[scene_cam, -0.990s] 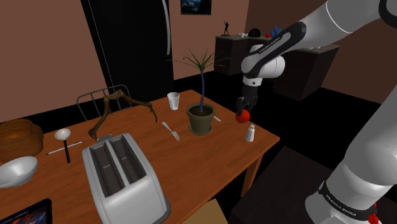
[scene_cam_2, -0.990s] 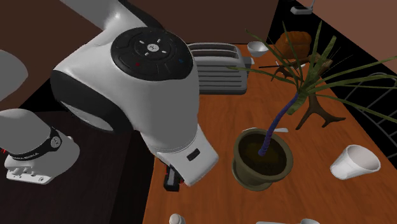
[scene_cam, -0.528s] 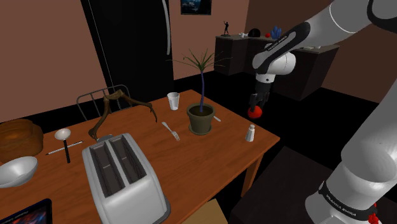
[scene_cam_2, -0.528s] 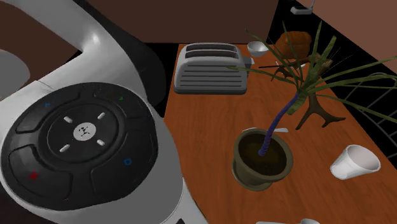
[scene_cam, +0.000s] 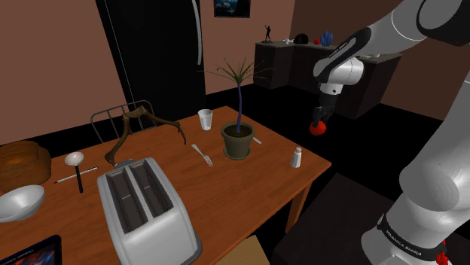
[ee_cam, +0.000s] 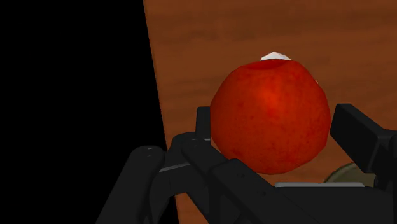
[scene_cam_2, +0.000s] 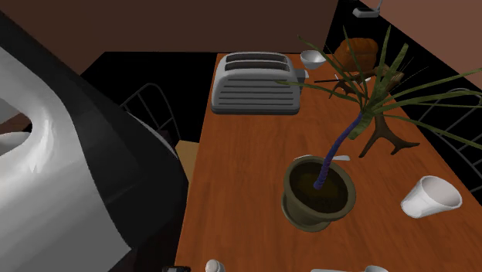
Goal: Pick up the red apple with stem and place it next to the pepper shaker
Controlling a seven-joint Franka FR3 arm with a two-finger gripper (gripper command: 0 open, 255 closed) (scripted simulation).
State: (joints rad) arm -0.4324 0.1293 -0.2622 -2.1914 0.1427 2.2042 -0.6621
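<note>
Shoulder view: the black gripper (scene_cam: 321, 120) holds a red apple (scene_cam: 319, 128) clamped between its two fingers, in the air. A second ago the apple hung low over the table's corner, close to the white pepper shaker (scene_cam: 297, 157). Half a second ago it had drifted toward three o'clock. Now it is high over the table's corner. The shaker stands near the table's corner, at about seven o'clock from the apple and apart from it.

Second exterior view: the arm's (scene_cam_2: 62, 178) white casing, which earlier covered the middle, has swung off to nine o'clock. This uncovers the grey toaster (scene_cam_2: 256, 83), a chair (scene_cam_2: 151, 108) and the long table edge. The shaker's top (scene_cam_2: 213, 266) peeks in at six o'clock.

Wrist view: the apple (ee_cam: 270, 118) sits gripped in the gripper (ee_cam: 280, 127), over wooden tabletop. A small white shape (ee_cam: 272, 56) shows just past the apple; what it is cannot be told. A black area lies beyond the table edge.

On the table in the shoulder view, a potted plant (scene_cam: 237, 141) stands at about nine o'clock from the shaker, the nearest thing to it. A fork (scene_cam: 202, 154) lies just left of the pot, and a white cup (scene_cam: 206, 119) stands at eleven o'clock from the pot. Farther along are a branching wooden piece (scene_cam: 139, 132), a ladle (scene_cam: 75, 162) and a bowl (scene_cam: 19, 199).
</note>
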